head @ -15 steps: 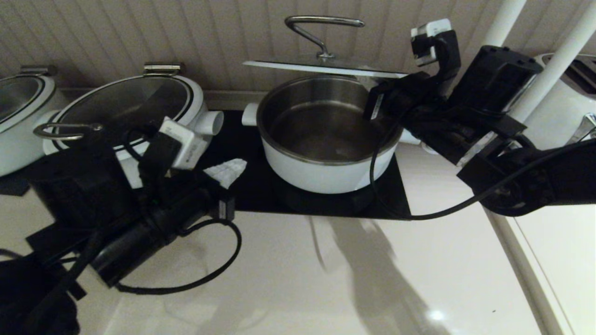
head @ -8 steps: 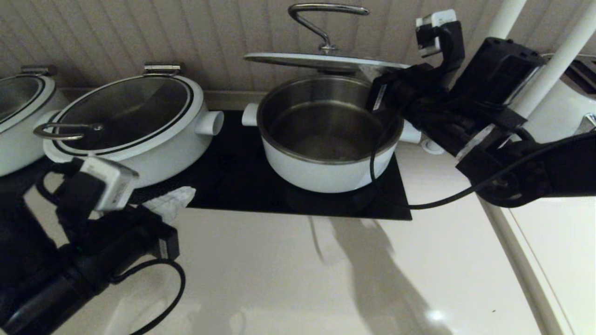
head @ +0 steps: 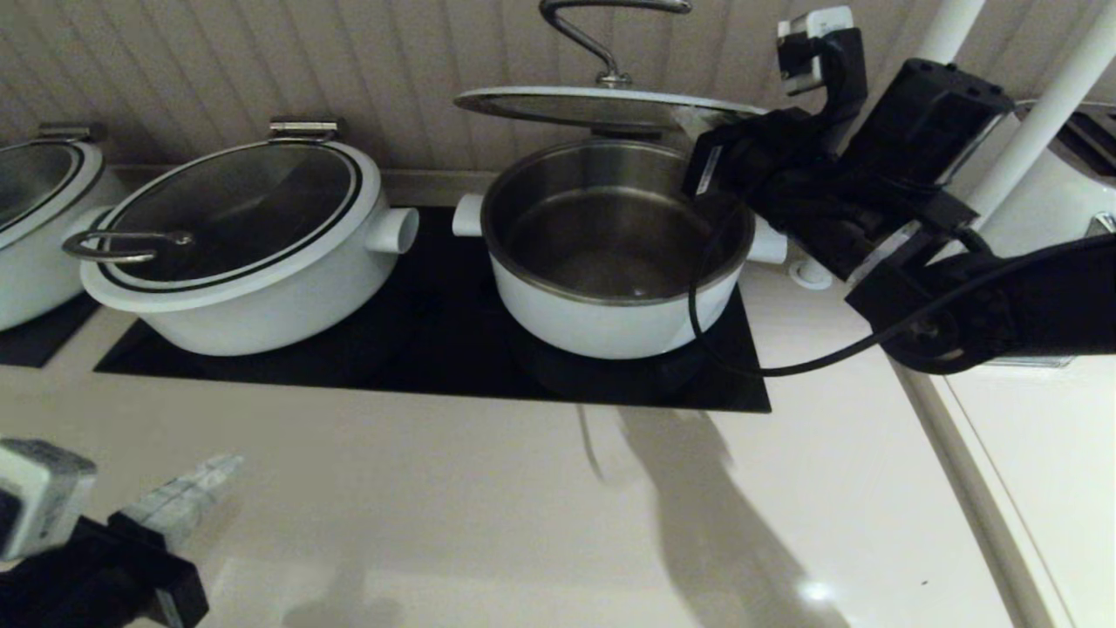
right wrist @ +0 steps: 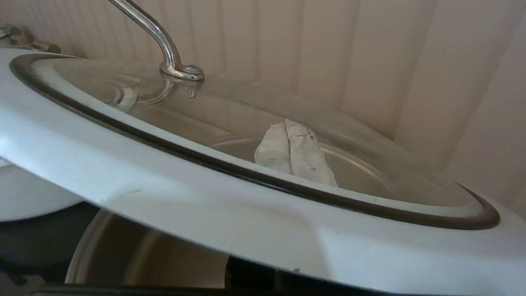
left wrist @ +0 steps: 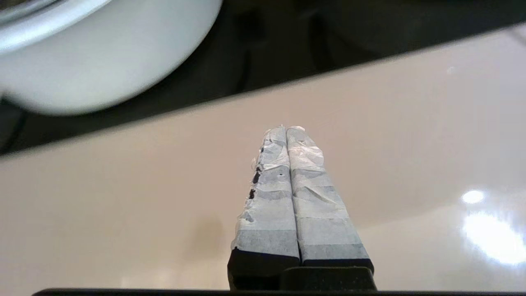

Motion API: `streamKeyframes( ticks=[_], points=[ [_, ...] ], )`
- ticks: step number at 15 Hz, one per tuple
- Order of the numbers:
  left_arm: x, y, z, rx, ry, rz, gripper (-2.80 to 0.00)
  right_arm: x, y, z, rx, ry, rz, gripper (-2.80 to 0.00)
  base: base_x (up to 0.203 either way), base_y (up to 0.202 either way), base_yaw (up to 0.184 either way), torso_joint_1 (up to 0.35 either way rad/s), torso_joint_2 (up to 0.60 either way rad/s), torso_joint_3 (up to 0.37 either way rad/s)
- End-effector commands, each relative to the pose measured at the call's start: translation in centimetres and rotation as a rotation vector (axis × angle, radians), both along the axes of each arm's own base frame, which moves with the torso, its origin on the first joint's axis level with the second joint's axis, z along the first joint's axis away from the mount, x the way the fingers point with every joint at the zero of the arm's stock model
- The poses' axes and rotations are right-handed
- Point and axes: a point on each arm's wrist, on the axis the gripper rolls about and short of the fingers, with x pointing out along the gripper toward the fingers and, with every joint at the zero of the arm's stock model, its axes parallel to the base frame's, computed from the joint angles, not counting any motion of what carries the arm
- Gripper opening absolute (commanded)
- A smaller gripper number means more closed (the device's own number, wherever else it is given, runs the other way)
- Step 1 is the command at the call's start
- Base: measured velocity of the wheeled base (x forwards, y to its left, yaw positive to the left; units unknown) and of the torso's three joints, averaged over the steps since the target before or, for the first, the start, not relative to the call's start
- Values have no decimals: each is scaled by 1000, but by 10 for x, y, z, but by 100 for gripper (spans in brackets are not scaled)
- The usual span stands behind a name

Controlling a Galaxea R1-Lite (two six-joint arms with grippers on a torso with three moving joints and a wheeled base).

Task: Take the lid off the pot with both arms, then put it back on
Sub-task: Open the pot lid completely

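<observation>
The glass lid with a white rim and bent steel handle is tilted, front edge up, at the back of the open white pot, which stands on the black cooktop. My right gripper reaches in from the right under the lid. Its fingers are pressed together and show through the glass, with the lid's rim lying across them. My left gripper is shut and empty, low over the counter at the front left, far from the pot.
A wider white pot with a loop-handled glass lid stands on the cooktop to the left, and another pot is at the far left. A white toaster and white posts stand at the right. A panelled wall is behind.
My left arm has pulled back from beside the left pot to the front left corner of the counter. The lid has risen a little on the right gripper.
</observation>
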Motion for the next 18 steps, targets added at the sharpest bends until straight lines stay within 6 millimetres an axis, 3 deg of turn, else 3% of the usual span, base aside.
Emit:
streamKeyframes(
  ticks=[1,5,7,18],
  points=[
    [-31,10,0,-19,-61,15,-280,4,0,6,14,-29,-6,-280,0,0,0,0,0,0],
    [-79,26,-17,-18,-55,22,-280,11,-2,12,21,-42,-18,-280,0,0,0,0,0,0],
    [-93,30,-26,-16,-27,30,-280,14,-2,17,29,-61,-23,-280,0,0,0,0,0,0],
    [-94,31,-45,13,81,37,-280,6,-10,46,18,-113,-47,-280,0,0,0,0,0,0]
  ],
)
